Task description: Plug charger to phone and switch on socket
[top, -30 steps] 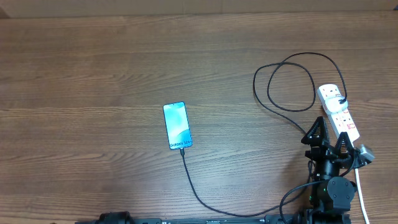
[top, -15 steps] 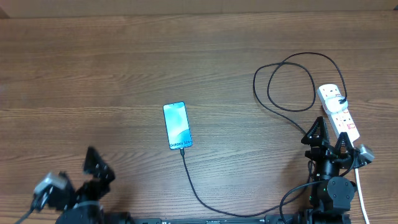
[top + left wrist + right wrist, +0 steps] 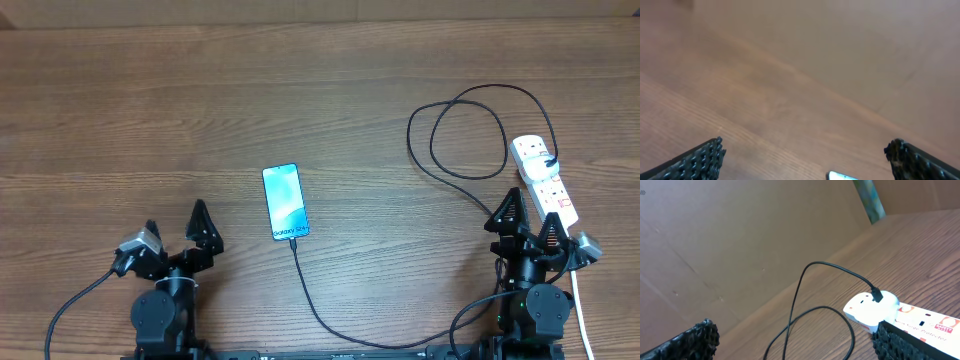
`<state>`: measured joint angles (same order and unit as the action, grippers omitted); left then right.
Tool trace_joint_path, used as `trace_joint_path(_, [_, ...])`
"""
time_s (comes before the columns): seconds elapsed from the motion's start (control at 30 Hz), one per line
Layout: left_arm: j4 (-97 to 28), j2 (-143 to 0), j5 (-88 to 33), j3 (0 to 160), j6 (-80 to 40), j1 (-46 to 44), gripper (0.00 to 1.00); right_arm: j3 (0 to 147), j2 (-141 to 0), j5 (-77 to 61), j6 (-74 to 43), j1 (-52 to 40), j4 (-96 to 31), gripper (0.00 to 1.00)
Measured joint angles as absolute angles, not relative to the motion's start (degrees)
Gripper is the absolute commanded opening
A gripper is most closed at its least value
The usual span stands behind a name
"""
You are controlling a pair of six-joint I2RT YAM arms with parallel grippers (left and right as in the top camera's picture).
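Observation:
The phone (image 3: 284,201) lies mid-table, blue screen up, "Galaxy" text at its near end. The black charger cable (image 3: 320,312) runs from the phone's near end, along the front edge, and loops (image 3: 455,140) to its plug in the far end of the white socket strip (image 3: 545,181). My left gripper (image 3: 180,232) is open and empty, left of the phone; the phone's corner (image 3: 840,176) shows at the bottom of the left wrist view. My right gripper (image 3: 528,225) is open and empty, at the strip's near end. The right wrist view shows the strip (image 3: 875,311) and cable loop (image 3: 810,317).
The strip's thick white cord (image 3: 581,310) runs to the front edge at the right. A cardboard wall (image 3: 740,240) stands behind the table's far edge. Bare wood table (image 3: 150,110) spreads left and back.
The left arm has come into view at the front left and now points forward, about level, with its fingers open. The right arm, phone and cable have not moved.

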<state>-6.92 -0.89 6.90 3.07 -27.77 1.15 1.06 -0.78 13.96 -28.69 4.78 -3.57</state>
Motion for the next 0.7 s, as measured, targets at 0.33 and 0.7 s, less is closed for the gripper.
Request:
trace_joint_path(0.33, [-4.7,-0.9,1.0,0.7,-13.2,1.1,1.0,1.1,-0.8,14.0,-28.7,4.8,-3.5,1.0])
trace_joint_path(0.7, [-4.6,-0.9,-0.3,0.7,-9.1,1.1,1.0,1.1,-0.8,14.0,-28.7,4.8,-3.6,1.0])
